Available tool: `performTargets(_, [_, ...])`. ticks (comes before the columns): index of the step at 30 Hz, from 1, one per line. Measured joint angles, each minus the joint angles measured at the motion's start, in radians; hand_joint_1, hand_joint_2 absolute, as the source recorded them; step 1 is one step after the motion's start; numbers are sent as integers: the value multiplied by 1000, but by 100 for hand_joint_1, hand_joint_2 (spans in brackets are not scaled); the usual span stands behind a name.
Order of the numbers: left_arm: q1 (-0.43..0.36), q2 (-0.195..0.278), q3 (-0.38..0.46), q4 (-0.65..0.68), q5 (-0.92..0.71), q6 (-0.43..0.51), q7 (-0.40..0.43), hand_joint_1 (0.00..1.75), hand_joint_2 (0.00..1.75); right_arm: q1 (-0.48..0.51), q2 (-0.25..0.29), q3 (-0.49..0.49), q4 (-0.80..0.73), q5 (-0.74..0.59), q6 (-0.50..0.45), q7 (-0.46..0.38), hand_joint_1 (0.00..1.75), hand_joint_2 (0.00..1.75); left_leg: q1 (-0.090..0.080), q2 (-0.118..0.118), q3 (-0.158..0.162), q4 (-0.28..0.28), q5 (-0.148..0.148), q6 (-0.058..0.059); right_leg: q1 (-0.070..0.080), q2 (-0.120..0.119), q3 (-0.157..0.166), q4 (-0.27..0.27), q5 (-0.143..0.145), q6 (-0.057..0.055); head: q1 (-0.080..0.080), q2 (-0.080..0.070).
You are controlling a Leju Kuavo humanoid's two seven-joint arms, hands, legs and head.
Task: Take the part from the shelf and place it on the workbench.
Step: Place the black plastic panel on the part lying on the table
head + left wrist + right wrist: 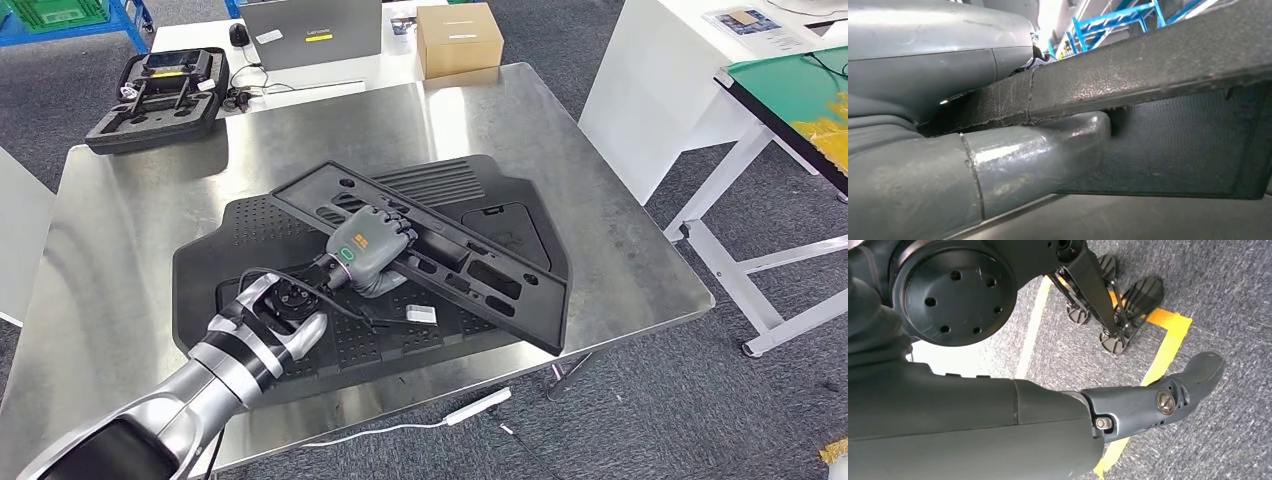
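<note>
Now your left hand point(368, 248) grasps the part point(430, 250), a long flat black plastic panel with cut-out slots, lying tilted at frame centre across a larger black panel point(230, 250) on the steel worktop point(110, 250). Your right hand point(1168, 397) hangs released above the carpet.

On the steel workbench point(130, 240) lie two black plastic parts: one long narrow panel point(470, 270) with cut-outs, tilted across one broad perforated panel point(250, 225) beneath it. One small white block point(421, 313) sits on the broad panel.

Behind the workbench there is one black foam case point(160, 85), one grey laptop point(312, 32), one cardboard box point(458, 38) and one black mouse point(238, 34).

One white cable point(420, 420) trails on the carpet under the front edge.

Two robot hands appear (one per arm): the left hand point(368, 248) on the narrow panel, the right hand point(1153, 400) over the carpet.
</note>
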Motion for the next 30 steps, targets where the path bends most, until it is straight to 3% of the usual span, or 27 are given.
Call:
performTargets(11, [-22,-9,-7,69,36,-6,-3,175,0,0,-6,1,0,2,7,-4,0,0,0,0,-2,0,0,0,0,0,0,-1,0,0,0,0])
performTargets(15, [-25,-10,-7,84,38,-6,-2,0,175,0,-6,1,0,2,7,-4,0,0,-1,0,-3,0,0,0,1,0,0,-1,0,0,0,0])
performTargets(25, [-28,-12,-7,105,45,4,15,0,175,0,-6,1,0,2,7,-4,0,0,-2,0,-2,0,0,0,0,0,0,-2,0,0,0,0])
performTargets(29, [-29,-8,-5,101,58,14,14,0,0,0,-6,1,0,2,7,-4,0,0,-2,0,-2,0,0,0,0,0,1,-2,0,0,0,0])
performTargets(30, [-29,-6,-3,98,64,15,13,0,0,0,-6,1,0,2,7,-4,0,0,-2,0,-2,0,0,0,0,0,1,-2,0,0,0,0])
